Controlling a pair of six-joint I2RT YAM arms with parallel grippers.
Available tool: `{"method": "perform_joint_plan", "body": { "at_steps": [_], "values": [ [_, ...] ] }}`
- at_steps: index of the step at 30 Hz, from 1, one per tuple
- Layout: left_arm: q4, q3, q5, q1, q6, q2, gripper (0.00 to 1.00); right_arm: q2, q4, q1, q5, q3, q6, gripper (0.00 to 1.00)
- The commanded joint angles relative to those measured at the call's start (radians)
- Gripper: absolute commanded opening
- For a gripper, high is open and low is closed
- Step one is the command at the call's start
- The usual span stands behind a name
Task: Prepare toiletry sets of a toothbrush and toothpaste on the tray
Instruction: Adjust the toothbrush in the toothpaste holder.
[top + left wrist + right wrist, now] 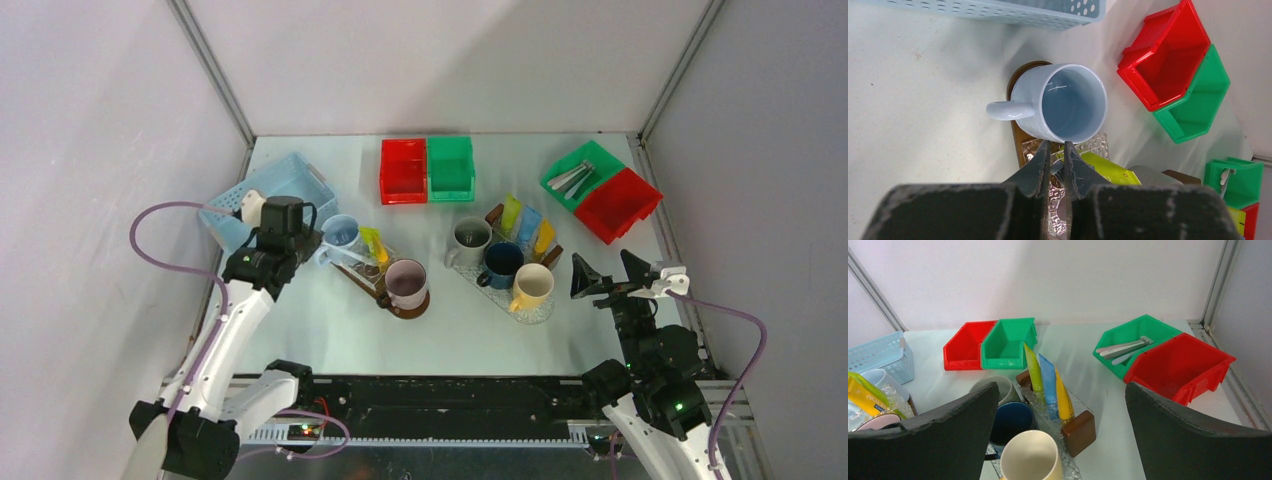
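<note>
Pale tabletop [330, 340], flat lime green tube [1034, 371], light blue tube [1048, 382], yellow tube [1063, 400] upright on tray [541, 313], my left tool [1056, 145] narrow, pinching slim pale toothbrush [1057, 167], right tool [603, 260] wide, empty

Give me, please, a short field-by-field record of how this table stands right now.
Left pincer: nearly closed on a slim pale item, over the left tray
Left tray: light blue mug, yellow tube, pinkish mug
Right pincer: open, empty
Right tray: grey mug, dark blue mug, cream mug; green tube, blue tube, yellow tube
Toothbrushes: in the rear right green bin
</note>
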State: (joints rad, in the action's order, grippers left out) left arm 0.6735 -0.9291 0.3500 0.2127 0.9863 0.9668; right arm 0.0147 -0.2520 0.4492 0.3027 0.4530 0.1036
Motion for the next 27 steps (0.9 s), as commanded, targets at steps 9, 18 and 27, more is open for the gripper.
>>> {"method": "perform_joint_plan", "body": {
  "at_steps": [9, 18, 27],
  "values": [
    [-0.037, 0.017, 0.071, 0.045, -0.020, 0.016, 0.17, -0.082, 0.031, 0.005, 0.004, -0.007, -0.012, 0.99],
    [-0.052, 0.034, 0.076, 0.057, -0.014, 0.013, 0.27, -0.082, 0.032, 0.005, 0.004, -0.006, -0.013, 0.99],
    [-0.043, 0.046, 0.112, 0.060, -0.008, -0.034, 0.44, -0.084, 0.032, 0.004, 0.004, -0.006, -0.013, 0.99]
  ]
}}
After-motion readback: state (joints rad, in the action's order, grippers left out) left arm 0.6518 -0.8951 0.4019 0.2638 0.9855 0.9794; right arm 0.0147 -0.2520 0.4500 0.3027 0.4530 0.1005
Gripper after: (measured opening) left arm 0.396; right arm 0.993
